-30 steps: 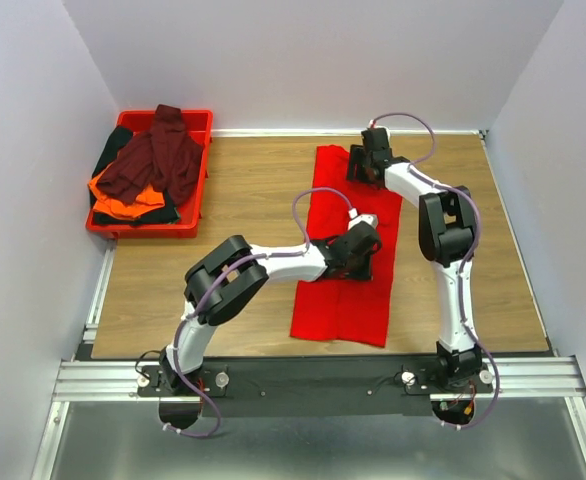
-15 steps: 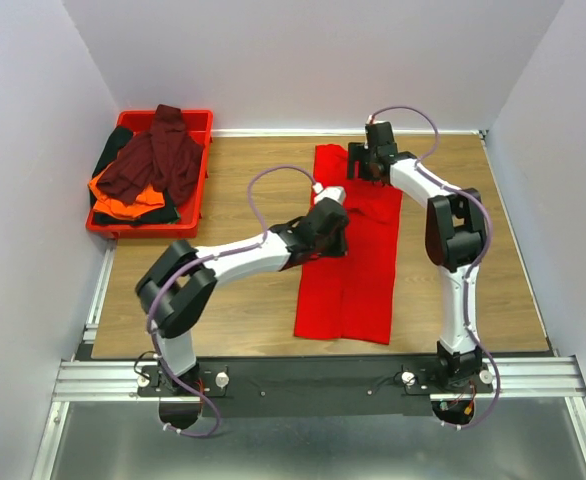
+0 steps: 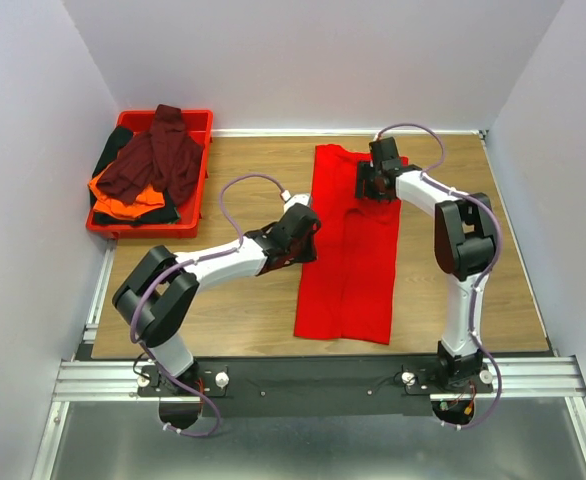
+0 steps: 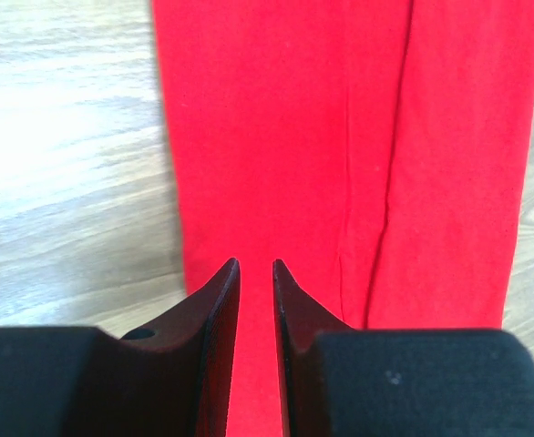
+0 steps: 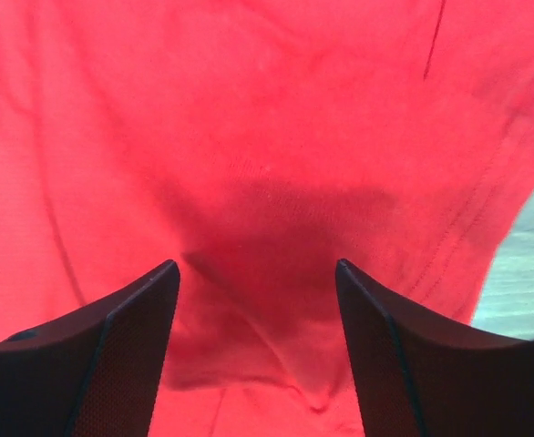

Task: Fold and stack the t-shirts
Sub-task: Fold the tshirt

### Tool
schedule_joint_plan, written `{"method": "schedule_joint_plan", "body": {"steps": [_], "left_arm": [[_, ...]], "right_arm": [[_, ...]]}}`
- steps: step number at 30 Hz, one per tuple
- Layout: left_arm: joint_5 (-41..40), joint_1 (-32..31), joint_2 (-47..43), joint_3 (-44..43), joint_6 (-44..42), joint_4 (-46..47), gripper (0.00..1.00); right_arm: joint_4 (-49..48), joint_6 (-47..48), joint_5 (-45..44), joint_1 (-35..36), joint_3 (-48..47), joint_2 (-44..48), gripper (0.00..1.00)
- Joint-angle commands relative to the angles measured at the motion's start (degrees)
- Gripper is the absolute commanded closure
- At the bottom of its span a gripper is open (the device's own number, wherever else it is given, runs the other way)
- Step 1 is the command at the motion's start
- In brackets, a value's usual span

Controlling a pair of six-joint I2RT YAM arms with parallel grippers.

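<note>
The bright red t-shirt (image 3: 348, 275) lies flat on the table as a long strip with both sides folded in. My left gripper (image 3: 308, 240) is low over its left edge, its jaws nearly together and holding nothing. In the left wrist view the left gripper (image 4: 255, 262) has red cloth (image 4: 294, 137) beneath it. My right gripper (image 3: 371, 185) is open just above the shirt's far right part. In the right wrist view the right gripper (image 5: 258, 264) is close over wrinkled red cloth (image 5: 267, 118). The maroon shirt (image 3: 158, 160), orange shirt (image 3: 123, 200) and black shirt (image 3: 113, 152) lie heaped in the tray.
The red plastic tray (image 3: 143, 230) stands at the table's far left corner. White walls close in the left, back and right sides. A metal rail (image 3: 313, 378) runs along the near edge by the arm bases.
My left gripper has moved left, from the middle of the red shirt to its left edge. My right gripper has shifted a little nearer, over the shirt's upper right part.
</note>
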State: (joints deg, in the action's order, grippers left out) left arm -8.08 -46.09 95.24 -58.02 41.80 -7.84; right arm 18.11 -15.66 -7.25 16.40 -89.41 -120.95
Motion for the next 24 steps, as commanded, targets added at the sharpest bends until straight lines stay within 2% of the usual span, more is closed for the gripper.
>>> {"method": "schedule_joint_plan", "body": {"steps": [1,14,19,24], "left_arm": [[-0.4,0.7,-2.5,0.5,-0.3,0.9,0.71],[4.4,7.4,1.5,-1.1,-2.1,3.7,0.71],[6.1,9.1,3.7,-3.7,-3.0,4.4,0.71],[7.8,9.3,5.7,-5.5,-4.4,4.4,0.67]], "right_arm": [[0.7,-1.0,0.5,0.1,0.6,-3.1,0.28],[0.9,1.3,0.4,0.2,-14.7,-16.1,0.29],[0.8,0.9,2.1,0.2,-19.1,-17.2,0.20],[0.9,1.4,0.9,0.2,-21.2,-14.3,0.14]]}}
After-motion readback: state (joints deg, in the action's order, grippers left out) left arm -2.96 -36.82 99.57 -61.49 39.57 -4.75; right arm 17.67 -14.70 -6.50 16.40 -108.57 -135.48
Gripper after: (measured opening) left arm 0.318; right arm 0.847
